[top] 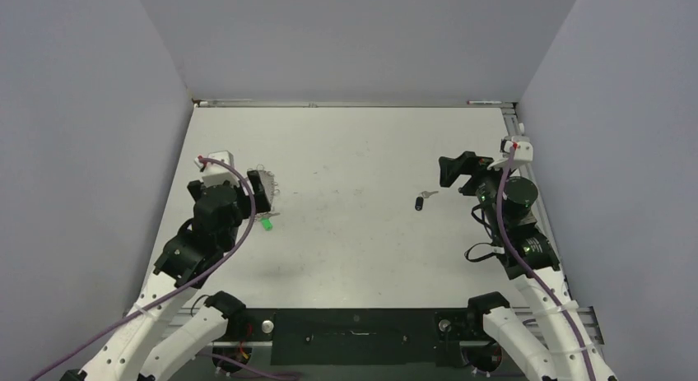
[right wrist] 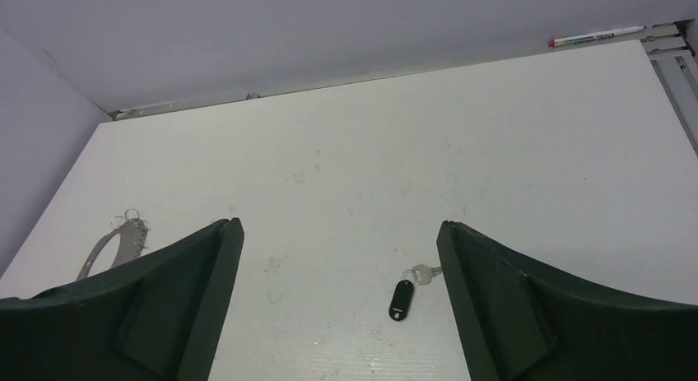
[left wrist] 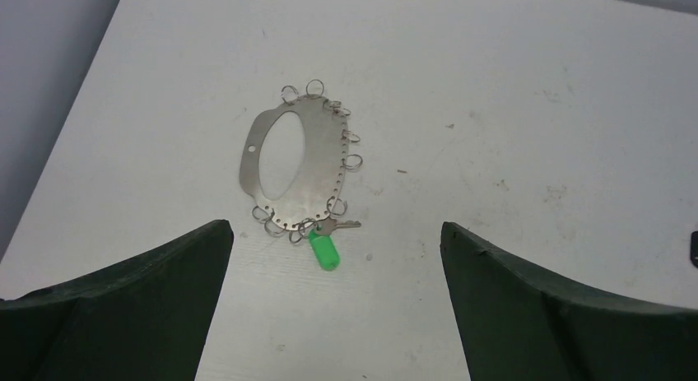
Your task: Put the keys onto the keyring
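Observation:
The keyring (left wrist: pixel 300 163) is a flat silver plate with an oval cutout and small split rings along its edge, lying at the table's left (top: pixel 267 183). A small silver key (left wrist: pixel 342 225) and a green tag (left wrist: pixel 324 251) hang on one of its rings. My left gripper (left wrist: pixel 335 226) hovers open just short of it, with nothing between the fingers. Another silver key (right wrist: pixel 422 273) with a black tag (right wrist: pixel 400 299) lies loose at the right (top: pixel 421 202). My right gripper (right wrist: pixel 339 223) is open above it, the key close to its right finger (right wrist: pixel 494 290).
Grey walls close the table on the left, back and right. A pen (right wrist: pixel 595 39) lies along the back edge near the right corner. A metal rail (top: pixel 514 122) runs down the right side. The keyring shows faintly at the far left of the right wrist view.

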Available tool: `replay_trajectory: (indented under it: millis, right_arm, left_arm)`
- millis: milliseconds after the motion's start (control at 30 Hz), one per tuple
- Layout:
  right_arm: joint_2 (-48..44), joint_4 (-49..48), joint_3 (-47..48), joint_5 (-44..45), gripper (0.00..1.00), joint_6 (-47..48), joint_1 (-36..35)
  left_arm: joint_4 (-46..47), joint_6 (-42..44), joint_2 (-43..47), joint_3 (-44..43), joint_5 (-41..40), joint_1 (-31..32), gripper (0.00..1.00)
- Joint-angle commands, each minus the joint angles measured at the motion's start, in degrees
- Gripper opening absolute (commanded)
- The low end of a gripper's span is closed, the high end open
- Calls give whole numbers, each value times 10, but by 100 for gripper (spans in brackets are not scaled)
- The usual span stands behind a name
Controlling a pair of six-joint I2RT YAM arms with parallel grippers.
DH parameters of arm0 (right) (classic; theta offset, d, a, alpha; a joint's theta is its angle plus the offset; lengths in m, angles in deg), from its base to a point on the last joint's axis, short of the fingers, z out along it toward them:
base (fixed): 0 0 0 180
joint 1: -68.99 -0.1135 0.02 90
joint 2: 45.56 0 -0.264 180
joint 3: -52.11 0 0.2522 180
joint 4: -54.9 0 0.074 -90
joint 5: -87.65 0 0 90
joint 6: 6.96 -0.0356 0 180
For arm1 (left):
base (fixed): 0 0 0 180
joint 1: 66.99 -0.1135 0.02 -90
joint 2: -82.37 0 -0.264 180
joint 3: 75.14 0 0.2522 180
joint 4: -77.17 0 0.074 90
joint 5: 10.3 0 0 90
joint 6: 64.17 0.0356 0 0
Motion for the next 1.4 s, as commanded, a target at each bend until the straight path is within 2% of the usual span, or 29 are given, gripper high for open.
replay_trajectory:
  millis: [0,133,267,333,400,500,567,633,733,767,833,900,1100,1167,1300,1367]
  right_arm:
    - [-33,-64,-21,5,93,-32,-1]
    - [-77,-83,-58,74,93,-105,-1]
    - [-112,-119,-101,50,93,-100,-1]
    - [-117,-130,-113,40,93,-82,-1]
    - [-101,-119,-110,35,93,-66,-1]
    - [-29,-47,-62,18,93,-46,-1]
    - [26,-7,-26,18,94,-51,-3]
    - [61,-6,-19,18,96,-70,-10]
    - [73,-12,-17,35,98,-78,-45]
    - [76,4,-10,50,98,-75,-61]
    - [79,34,5,82,98,-68,-94]
    - [72,54,8,102,98,-64,-110]
    - [50,72,-3,73,98,-62,-119]
    - [52,74,-5,62,98,-64,-122]
    - [65,82,0,59,98,-66,-132]
    - [70,89,6,56,98,-66,-139]
  left_arm:
    - [14,32,47,66,15,-7,96]
    - [37,18,67,75,104,-75,96]
    - [35,-8,25,80,190,-196,96]
    - [28,-14,-17,67,213,-224,96]
    - [20,-20,-51,50,222,-236,96]
    - [39,-64,-53,52,229,-261,97]
    - [82,-119,-53,63,257,-254,89]
    - [140,-161,-69,78,231,-209,89]
    - [146,-134,-146,39,52,-116,93]
    - [145,-132,-176,29,24,-107,93]
    - [157,-136,-236,14,19,-123,93]
    - [192,-121,-293,6,47,-154,93]
    - [280,-105,-392,0,192,-235,90]
    - [293,-100,-416,-9,189,-234,89]
    - [226,-115,-485,-81,137,-240,86]
    - [233,-116,-508,-90,139,-241,84]
